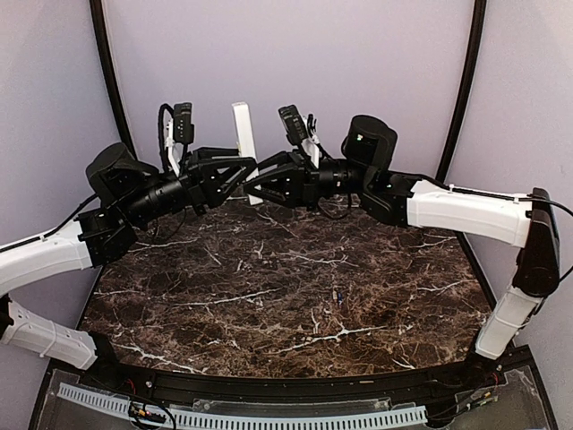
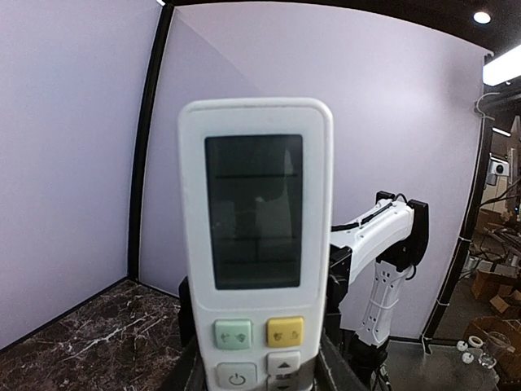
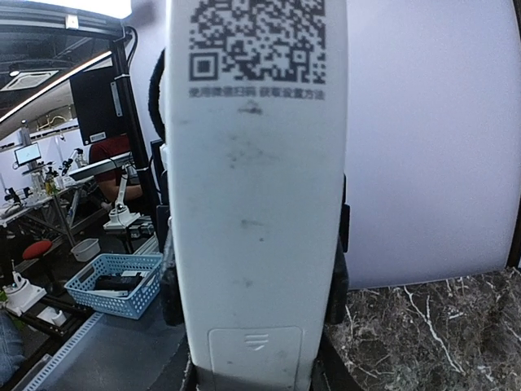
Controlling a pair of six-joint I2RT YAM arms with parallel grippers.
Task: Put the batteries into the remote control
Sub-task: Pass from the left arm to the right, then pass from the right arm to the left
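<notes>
Plainly, the only readable writing is on the back of the remote control (image 3: 256, 204). A black QR code (image 3: 257, 41) is printed near its top. Under it runs one line of small Chinese characters (image 3: 256, 93), which seems to read 使用微信扫码 获取设置方法. No brand name shows on either face.

Both arms reach in from the sides and meet over the far middle of the counter (image 1: 269, 269). The left arm (image 1: 134, 193) and the right arm (image 1: 466, 210) hold their forearms roughly level. Their wrists point at each other.

The remote stands upright in the air between them, clear of the counter, with its lower end in the claws. The left claw (image 2: 262, 376) faces the front of the remote. Its fingers lie flat against the two long edges at the bottom, clamped on it. The right claw (image 3: 254, 376) faces the back. Its fingers also sit tight against those edges low down and look closed on the remote.

The remote is a slim white bar with rounded corners. Its front carries a dark, unlit screen (image 2: 254, 210). Below the screen are a pale green button (image 2: 233, 334), a yellow button (image 2: 285, 331) and a power button (image 2: 236, 379). The back is plain white with faint scuffs. Its battery cover (image 3: 256, 358) is in place near the lower end and is marked with three short ridges.

On the dark marbled counter, well apart from the claws, lies a tiny slim dark thing with a bluish tint. It is probably a battery (image 1: 336, 294), though it is too small to be sure.
</notes>
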